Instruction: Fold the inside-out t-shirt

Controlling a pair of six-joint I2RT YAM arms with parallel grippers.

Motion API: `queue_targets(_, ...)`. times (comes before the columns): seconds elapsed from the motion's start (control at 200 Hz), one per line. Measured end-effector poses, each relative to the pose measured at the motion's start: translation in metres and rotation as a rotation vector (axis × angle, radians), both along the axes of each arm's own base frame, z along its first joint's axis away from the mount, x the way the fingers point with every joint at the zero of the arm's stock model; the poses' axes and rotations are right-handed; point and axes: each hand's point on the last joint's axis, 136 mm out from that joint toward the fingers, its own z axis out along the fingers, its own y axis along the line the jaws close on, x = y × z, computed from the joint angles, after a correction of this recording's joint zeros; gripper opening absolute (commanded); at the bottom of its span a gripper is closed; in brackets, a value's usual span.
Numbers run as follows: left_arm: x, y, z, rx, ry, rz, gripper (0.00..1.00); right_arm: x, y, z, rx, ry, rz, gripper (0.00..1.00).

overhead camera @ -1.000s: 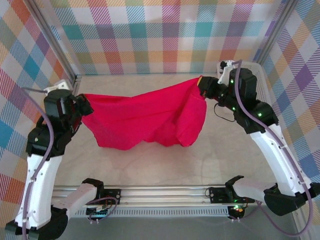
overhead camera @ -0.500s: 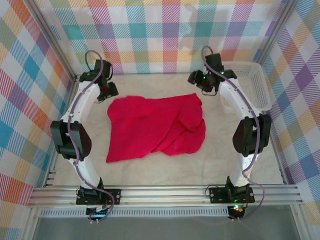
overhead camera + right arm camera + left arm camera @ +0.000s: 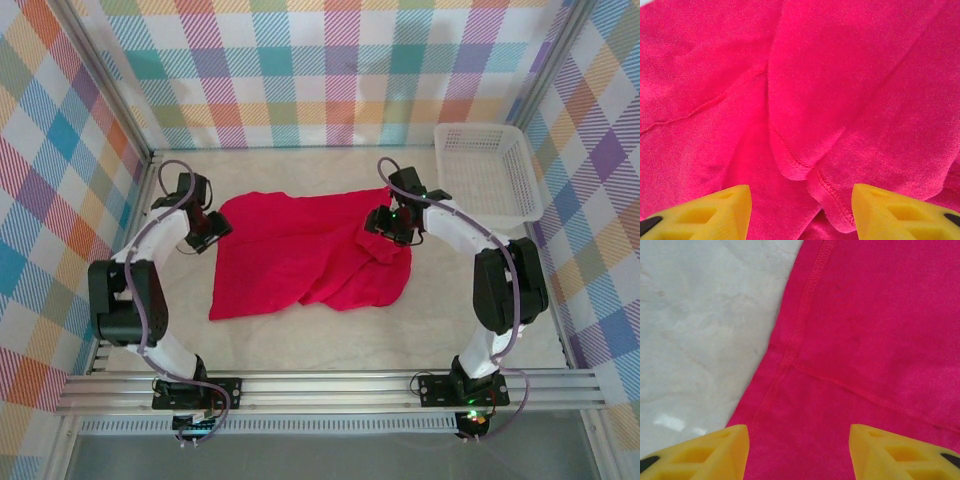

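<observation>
Finds the inside-out t-shirt (image 3: 310, 250) no longer strung in the air between the arms, as a second ago, but lying rumpled mid-table (image 3: 300, 340). Places the left gripper (image 3: 207, 228) at its left seamed edge and the right gripper (image 3: 385, 222) over the bunched right end, both with jaws apart and empty (yellow fingers (image 3: 705, 452) straddling bare cloth). Runs the long axis left to right, from one gripper to the other. Cannot tell which way the collar points.
</observation>
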Motion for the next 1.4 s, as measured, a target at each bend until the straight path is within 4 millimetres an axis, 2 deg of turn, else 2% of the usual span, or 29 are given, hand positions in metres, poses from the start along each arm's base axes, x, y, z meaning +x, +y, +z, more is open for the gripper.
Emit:
queue_targets(0.305,0.020,-0.003,-0.046,-0.020,0.060,0.011,0.49,-0.003,0.001,-0.009,0.012,0.004,0.006,0.56)
queue_targets(0.535,0.023,0.001,-0.064,0.002,0.090,0.023,0.49,-0.004,0.004,-0.013,0.021,0.017,0.012,0.56)
queue_targets(0.59,0.023,0.002,-0.071,0.004,0.106,0.025,0.43,-0.005,0.005,-0.014,0.028,0.023,0.011,0.56)
queue_targets(0.69,0.031,0.002,-0.070,0.005,0.095,0.031,0.25,-0.007,0.007,-0.015,0.046,0.033,0.008,0.56)
queue_targets(0.85,0.036,0.004,-0.071,0.004,0.094,0.044,0.09,-0.018,0.009,-0.027,0.046,0.070,0.013,0.56)
queue_targets(1.0,0.035,0.004,-0.070,0.004,0.094,0.046,0.06,-0.020,0.011,-0.029,0.044,0.075,0.016,0.56)
queue_targets(1.15,0.028,0.005,-0.063,0.010,0.108,0.047,0.06,-0.013,0.011,-0.044,0.012,0.097,0.004,0.55)
queue_targets(1.23,0.025,0.006,-0.048,0.016,0.093,0.049,0.06,-0.009,0.009,-0.050,-0.014,0.101,-0.007,0.47)
queue_targets(1.35,0.023,0.007,-0.019,0.019,0.037,0.048,0.03,-0.004,0.004,-0.053,-0.053,0.089,-0.009,0.14)
queue_targets(1.4,0.022,0.007,-0.008,0.019,0.016,0.049,0.03,-0.002,0.002,-0.052,-0.063,0.085,-0.016,0.05)
